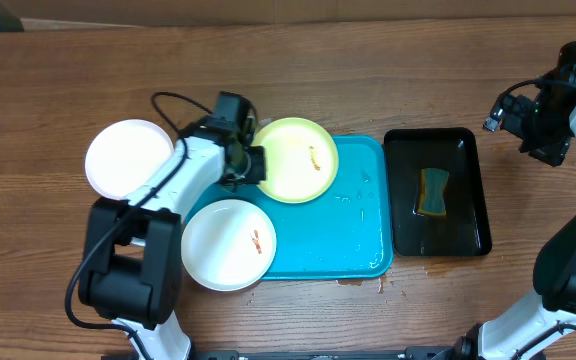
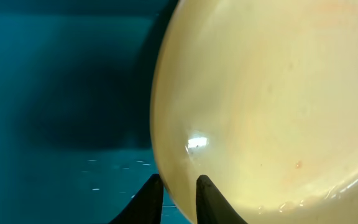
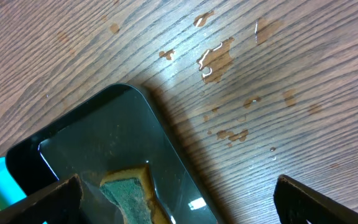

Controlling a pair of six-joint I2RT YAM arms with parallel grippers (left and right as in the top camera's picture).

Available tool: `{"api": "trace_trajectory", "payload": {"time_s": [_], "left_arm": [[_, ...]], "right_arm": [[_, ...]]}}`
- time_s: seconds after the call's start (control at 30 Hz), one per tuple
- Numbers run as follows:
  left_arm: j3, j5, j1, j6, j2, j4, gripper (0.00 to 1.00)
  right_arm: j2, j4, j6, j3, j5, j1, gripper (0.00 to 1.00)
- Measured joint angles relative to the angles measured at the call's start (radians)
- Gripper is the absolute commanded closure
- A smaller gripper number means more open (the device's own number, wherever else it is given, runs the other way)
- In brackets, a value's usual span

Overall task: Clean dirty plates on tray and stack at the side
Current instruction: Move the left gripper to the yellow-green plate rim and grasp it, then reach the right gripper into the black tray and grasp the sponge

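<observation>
Overhead, clock read from the middle of the turquoise tray [image 1: 343, 235].

- Yellow-green plate [image 1: 295, 160]: at 12 o'clock, over the middle of the tray's far side, its edge overhanging the tray rim. Orange-brown smear [image 1: 314, 158] right of the plate's centre.
- Left claw [image 2: 179, 186]: at the 9 o'clock edge of that plate. In the wrist view the 2 dark fingers [image 2: 149, 202] stand close together with only a narrow gap, 1 outside the rim and 1 over the plate's inner slope, the rim running between them. Reads as nipped onto the plate's edge. Whether the plate is lifted off the tray, cannot tell.
- Smeared white plate [image 1: 228, 244]: at 8 o'clock, partly on the tray's near-left corner, partly over the table [image 1: 368, 90]. Small orange mark near its middle.
- Clean white plate [image 1: 128, 160]: at 9 o'clock, off the tray altogether, flat on the table, well apart from the other 2 plates.
- Black tray [image 1: 465, 200]: at 3 o'clock, just beside the turquoise one. Sponge [image 1: 432, 192] lies in it.
- Right claw [image 3: 178, 186]: jaws spread wide, fingers at opposite edges of the wrist view, nothing held. It hangs above a corner of the black tray, with the sponge below.
- Water drops [image 3: 216, 59] on the wood beside that corner.
</observation>
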Motion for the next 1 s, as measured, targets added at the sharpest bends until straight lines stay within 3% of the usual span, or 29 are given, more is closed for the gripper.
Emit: {"api": "trace_trajectory", "payload": {"time_s": [0.4, 0.87, 1.0], "left_arm": [[0.000, -0.060, -0.096, -0.013, 0.000, 0.028, 0.63], [-0.002, -0.108, -0.112, -0.053, 0.001, 0.060, 0.64], [-0.002, -0.141, -0.114, -0.056, 0.014, 0.074, 0.80]], "right_arm": [[0.000, 0.000, 0.001, 0.000, 0.000, 0.000, 0.00], [0.000, 0.000, 0.001, 0.000, 0.000, 0.000, 0.00], [0.000, 0.000, 0.000, 0.000, 0.000, 0.000, 0.00]]}}
